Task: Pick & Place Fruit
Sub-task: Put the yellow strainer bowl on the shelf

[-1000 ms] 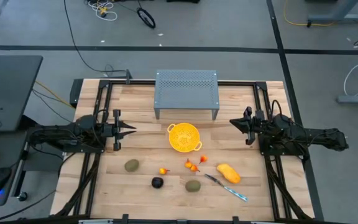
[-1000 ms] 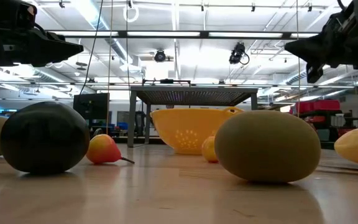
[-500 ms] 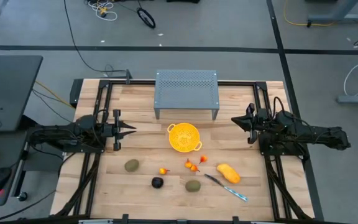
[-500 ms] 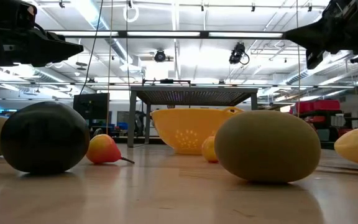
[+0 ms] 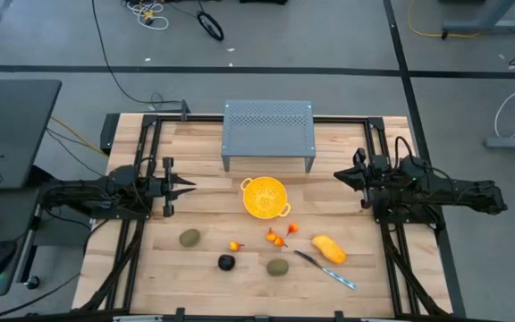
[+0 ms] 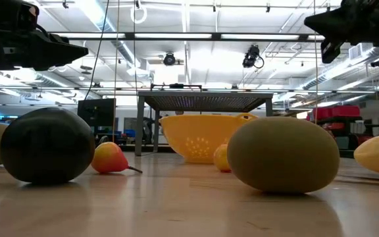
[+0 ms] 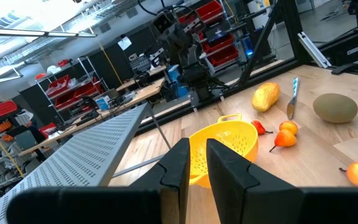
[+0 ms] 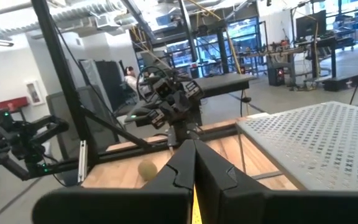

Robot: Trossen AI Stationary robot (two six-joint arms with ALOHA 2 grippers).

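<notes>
The fruit lies on the wooden table's near half: a yellow-orange oblong (image 5: 328,248), two olive-green ovals (image 5: 189,238) (image 5: 278,266), a dark ball (image 5: 226,262) and small orange-red pieces (image 5: 278,237). In the low view the ball (image 6: 47,145) and one oval (image 6: 283,154) rest on the table close to the camera. My left gripper (image 5: 189,186) hovers level at the table's left with a narrow gap between its fingers (image 7: 197,165) and nothing in it. My right gripper (image 5: 338,174) hangs shut (image 8: 194,155) at the right, well above the table (image 6: 311,23).
A yellow perforated colander (image 5: 265,197) stands at the table's middle. A grey perforated stand (image 5: 268,132) sits behind it at the far edge. A silver-and-blue knife (image 5: 326,269) lies near the oblong fruit. Dark frame rails run along both sides of the table.
My right gripper has risen higher above the table at the right side, its fingertips tipping slightly upward; it stays shut and holds nothing. The fruit has not moved.
</notes>
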